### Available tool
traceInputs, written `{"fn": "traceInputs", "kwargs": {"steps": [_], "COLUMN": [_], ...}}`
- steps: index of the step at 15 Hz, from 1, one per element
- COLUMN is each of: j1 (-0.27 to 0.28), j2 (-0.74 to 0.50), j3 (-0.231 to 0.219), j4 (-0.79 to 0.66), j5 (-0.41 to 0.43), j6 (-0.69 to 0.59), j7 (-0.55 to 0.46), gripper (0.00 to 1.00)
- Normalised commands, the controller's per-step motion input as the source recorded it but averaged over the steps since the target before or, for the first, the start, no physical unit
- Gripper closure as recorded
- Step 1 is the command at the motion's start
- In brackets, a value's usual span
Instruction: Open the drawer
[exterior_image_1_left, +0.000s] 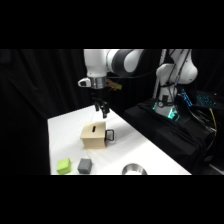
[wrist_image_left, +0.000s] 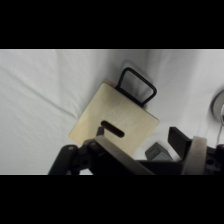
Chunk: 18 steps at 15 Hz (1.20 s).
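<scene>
One tan wooden box (exterior_image_1_left: 95, 136) with a slot in its top is sitting near the middle of the white bench (exterior_image_1_left: 65, 130), and the drawer's black loop handle (exterior_image_1_left: 109, 134) is sticking out from its right side; the drawer itself appears to be sitting flush inside the box. The hand (exterior_image_1_left: 102, 111) is hanging just above the box's top, and it is wide open. A green cube (exterior_image_1_left: 63, 166) and a grey cube (exterior_image_1_left: 84, 165) are lying nearer the front edge, beside a metal bowl (exterior_image_1_left: 133, 169).
</scene>
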Motion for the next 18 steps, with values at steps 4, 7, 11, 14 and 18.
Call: {"fn": "traceInputs", "kwargs": {"steps": [4,7,11,14,18], "j1": [-0.007,0.012,0.034,0.051,0.017], "j2": [-0.05,-0.23,-0.37,-0.29,-0.07], "j3": [0.021,0.005,0.009,0.04,0.017], "j4": [-0.01,-0.19,-0.38,-0.39,-0.29], "j5": [-0.065,-0.122,-0.156,-0.208,-0.173], "j6": [0.0,0.05,0.09,0.23,0.46], "j7": [0.13,0.32,0.43,0.56,0.54], "gripper": [0.0,0.0,0.0,0.0,0.0]}}
